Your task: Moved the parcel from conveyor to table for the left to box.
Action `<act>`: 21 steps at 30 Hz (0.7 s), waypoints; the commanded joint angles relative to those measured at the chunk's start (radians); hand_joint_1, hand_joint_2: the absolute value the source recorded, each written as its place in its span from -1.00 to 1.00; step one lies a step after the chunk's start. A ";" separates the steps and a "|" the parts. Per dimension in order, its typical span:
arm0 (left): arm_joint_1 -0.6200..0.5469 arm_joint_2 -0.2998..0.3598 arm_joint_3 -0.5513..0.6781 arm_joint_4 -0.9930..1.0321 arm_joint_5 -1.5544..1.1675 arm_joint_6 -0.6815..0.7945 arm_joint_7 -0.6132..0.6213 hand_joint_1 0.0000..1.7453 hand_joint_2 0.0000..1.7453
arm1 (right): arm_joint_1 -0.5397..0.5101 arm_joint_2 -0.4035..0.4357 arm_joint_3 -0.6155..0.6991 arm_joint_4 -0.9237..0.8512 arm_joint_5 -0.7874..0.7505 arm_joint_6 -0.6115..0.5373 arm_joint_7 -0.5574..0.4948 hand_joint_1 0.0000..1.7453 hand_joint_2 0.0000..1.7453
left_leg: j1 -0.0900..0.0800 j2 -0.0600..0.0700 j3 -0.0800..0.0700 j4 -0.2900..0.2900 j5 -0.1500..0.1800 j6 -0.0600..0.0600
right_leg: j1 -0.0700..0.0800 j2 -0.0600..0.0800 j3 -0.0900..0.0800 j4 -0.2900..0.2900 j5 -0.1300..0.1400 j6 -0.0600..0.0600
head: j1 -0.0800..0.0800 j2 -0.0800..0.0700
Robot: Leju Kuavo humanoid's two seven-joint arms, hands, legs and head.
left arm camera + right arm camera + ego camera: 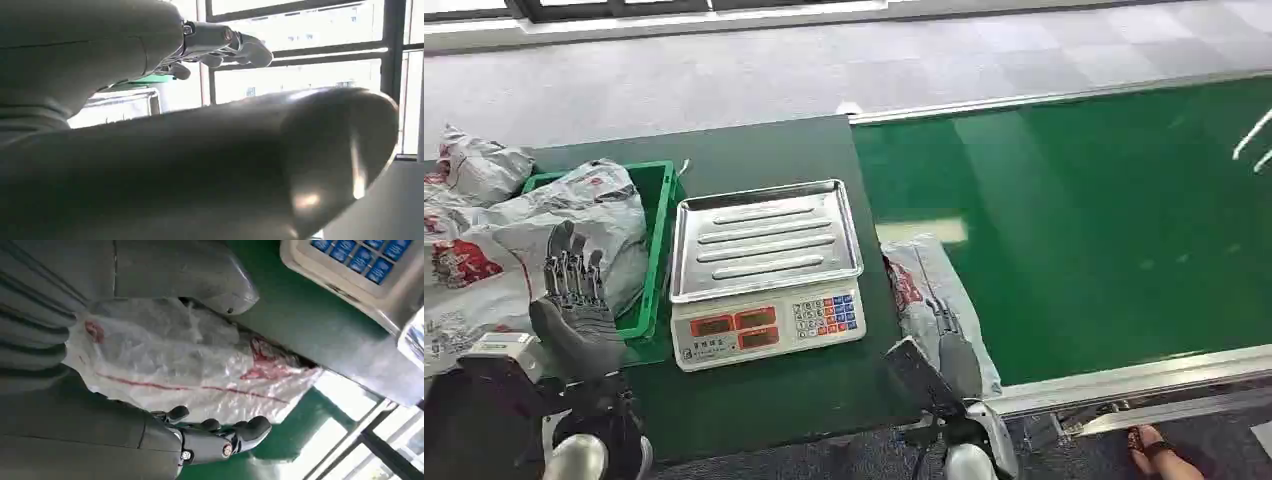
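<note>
The right hand (150, 385) is at the grey crinkled plastic parcel (929, 290) at the green conveyor belt's (1084, 220) edge beside the dark table (764, 390), and once gripped it should lift straight and carry level, while the left hand (574, 290) hovers with fingers apart

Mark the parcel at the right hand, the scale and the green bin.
parcel (929, 285), head view, its grey plastic face.
scale (764, 240), head view, middle of its steel pan.
green bin (662, 215), head view, its right wall.
</note>
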 commanded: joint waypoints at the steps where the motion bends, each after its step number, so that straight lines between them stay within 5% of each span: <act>1: -0.064 0.028 -0.031 0.093 0.009 -0.014 0.030 -1.00 -1.00 | -0.076 -0.061 0.056 0.270 0.186 0.120 0.335 -1.00 1.00 | 0.000 -0.002 0.002 -0.005 0.002 0.003 | 0.000 0.001 0.003 -0.005 0.002 -0.001 | 0.000 0.000; 21: -0.038 0.037 -0.045 0.107 0.028 -0.019 0.038 -1.00 -1.00 | -0.077 -0.045 -0.023 0.333 0.386 0.180 0.420 -1.00 1.00 | -0.001 0.000 0.011 -0.001 -0.001 0.005 | -0.001 0.000 0.015 -0.005 -0.002 0.002 | 0.000 0.000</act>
